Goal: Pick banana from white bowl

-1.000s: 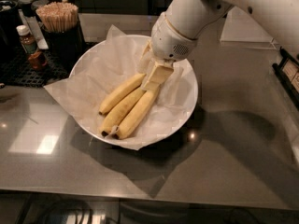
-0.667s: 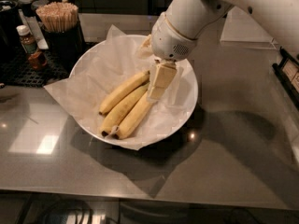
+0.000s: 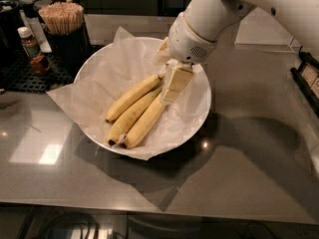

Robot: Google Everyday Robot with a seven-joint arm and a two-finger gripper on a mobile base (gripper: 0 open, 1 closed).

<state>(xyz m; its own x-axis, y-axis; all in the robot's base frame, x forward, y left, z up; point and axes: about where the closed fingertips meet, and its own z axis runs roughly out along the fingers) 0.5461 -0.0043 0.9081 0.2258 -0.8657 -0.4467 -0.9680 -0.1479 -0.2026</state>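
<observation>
The white bowl (image 3: 197,114) stands left of centre on the counter, lined with crinkled white paper (image 3: 104,78). Three bananas lie in it side by side, slanting from lower left to upper right. The banana (image 3: 130,97) is the upper-left one, slender and clean-skinned, with a small brown tip. The other two bananas (image 3: 142,121) lie against it; one has a whitish frayed tip. My gripper (image 3: 168,66) hangs over the bananas' upper right ends, open. Its front finger (image 3: 175,83) is down beside the banana's stem end and hides the stems.
At the back left stand a dark holder of wooden stirrers (image 3: 62,19), a small brown bottle (image 3: 30,44) and other containers on a black mat (image 3: 20,73). A dark stand (image 3: 306,78) is at the right edge. The grey counter (image 3: 249,153) stretches to the front and right.
My gripper has shifted slightly to the right, showing a little more of the banana's stem end. The bananas and the bowl have not moved.
</observation>
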